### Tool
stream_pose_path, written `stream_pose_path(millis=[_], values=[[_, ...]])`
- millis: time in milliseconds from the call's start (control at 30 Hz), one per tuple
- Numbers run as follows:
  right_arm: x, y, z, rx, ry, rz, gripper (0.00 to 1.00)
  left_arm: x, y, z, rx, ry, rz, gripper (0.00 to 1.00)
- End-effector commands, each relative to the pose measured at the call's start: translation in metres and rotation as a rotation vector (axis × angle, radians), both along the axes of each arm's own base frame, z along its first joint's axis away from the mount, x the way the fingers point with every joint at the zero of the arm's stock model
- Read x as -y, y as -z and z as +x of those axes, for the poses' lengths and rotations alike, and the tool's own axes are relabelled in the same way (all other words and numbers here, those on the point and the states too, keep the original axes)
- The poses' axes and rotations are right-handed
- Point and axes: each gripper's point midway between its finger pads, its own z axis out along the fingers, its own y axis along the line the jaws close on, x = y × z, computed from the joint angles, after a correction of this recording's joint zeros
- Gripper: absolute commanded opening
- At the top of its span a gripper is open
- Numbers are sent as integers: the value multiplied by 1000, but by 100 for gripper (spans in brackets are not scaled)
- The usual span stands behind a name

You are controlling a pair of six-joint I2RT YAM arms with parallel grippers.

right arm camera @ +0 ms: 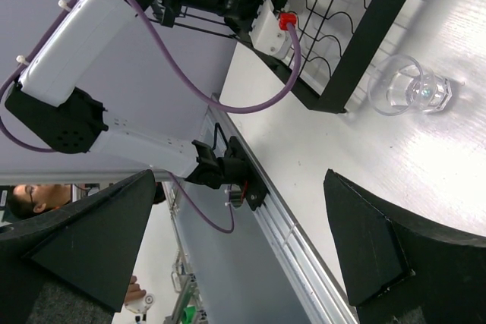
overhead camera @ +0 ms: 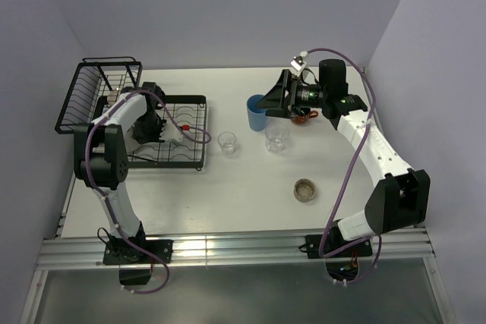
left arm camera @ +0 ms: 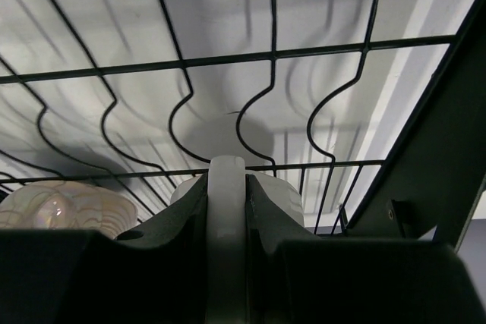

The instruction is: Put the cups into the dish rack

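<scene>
**Q:** Left tool?
**A:** Clamped on the cream mug, over the dish rack tray.
**Q:** Right tool?
**A:** Jaws spread, empty, beside the blue tumbler. 2 clear glasses and 1 low brownish cup stand on the counter.

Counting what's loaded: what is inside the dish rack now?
On the dish rack tray, the left gripper pinches a cream mug; a pale glossy cup sits beside it. The left arm covers the rest from above.

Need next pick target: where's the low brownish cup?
Top view: the low brownish cup stands right of centre, just nearer than the right clear glass.
</scene>
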Motion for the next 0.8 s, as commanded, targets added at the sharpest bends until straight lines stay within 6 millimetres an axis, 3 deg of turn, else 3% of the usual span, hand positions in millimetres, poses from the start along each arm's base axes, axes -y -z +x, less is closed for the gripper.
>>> stream_pose_path(millis=[0, 767], values=[[0, -18, -6, 75, -15, 24, 100, -18, -11, 1, 11, 32, 92, 4], [-1, -15, -5, 61, -18, 27, 100, -33, -6, 0, -3, 64, 165, 13]])
